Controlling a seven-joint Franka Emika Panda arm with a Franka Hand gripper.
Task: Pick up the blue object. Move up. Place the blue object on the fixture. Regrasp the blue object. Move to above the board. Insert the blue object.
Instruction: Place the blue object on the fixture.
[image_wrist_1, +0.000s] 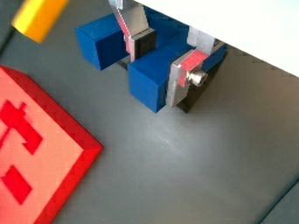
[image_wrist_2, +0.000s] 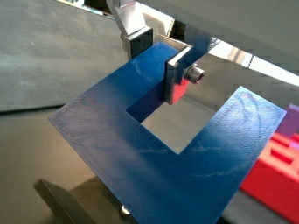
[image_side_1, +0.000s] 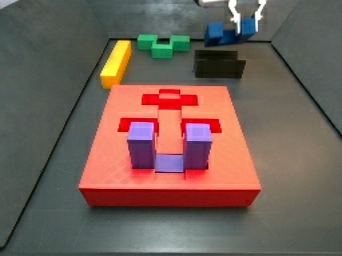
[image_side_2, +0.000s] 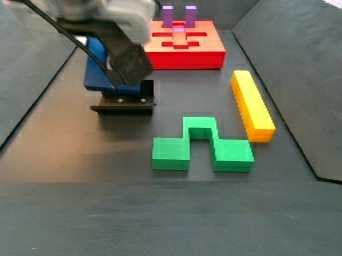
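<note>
No writing, label, brand, number or sign can be read in any view. The hand (image_wrist_1: 162, 54) at the blue object (image_wrist_1: 155, 77) shows bare metal and dark pads, with red patches near the pads. The red board (image_side_1: 170, 140), the fixture (image_side_1: 219, 66) and the blue object's broad face in a wrist view (image_wrist_2: 140, 131) are plain coloured surfaces.

The gripper (image_wrist_2: 158, 61) at the frame's top has brushed silver metal fingers (image_wrist_2: 179, 77). The blue object (image_wrist_2: 176, 149) looks smooth, faintly scuffed plastic. The worktop (image_wrist_1: 198, 166) is matt grey.
</note>
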